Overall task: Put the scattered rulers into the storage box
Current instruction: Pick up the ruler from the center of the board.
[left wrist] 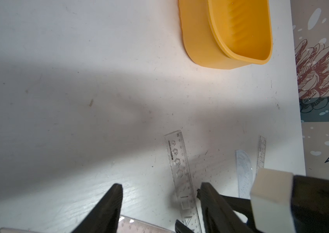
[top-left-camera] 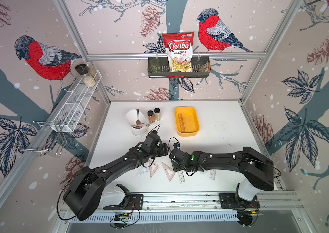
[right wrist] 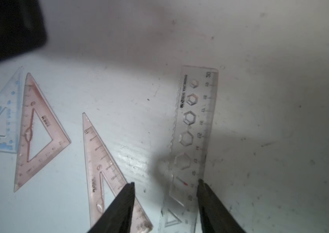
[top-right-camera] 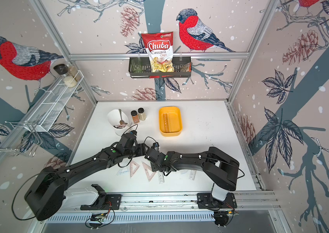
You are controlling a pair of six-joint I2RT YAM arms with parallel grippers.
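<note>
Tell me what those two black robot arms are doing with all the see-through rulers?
They are tidying rulers into the yellow box. One ruler already lies in it. The rest lie on the white table: triangles, a half-round one and straight ones. The right gripper is open just above a clear straight ruler, perhaps about to pick it up. The left gripper is open too and holds nothing.
</note>
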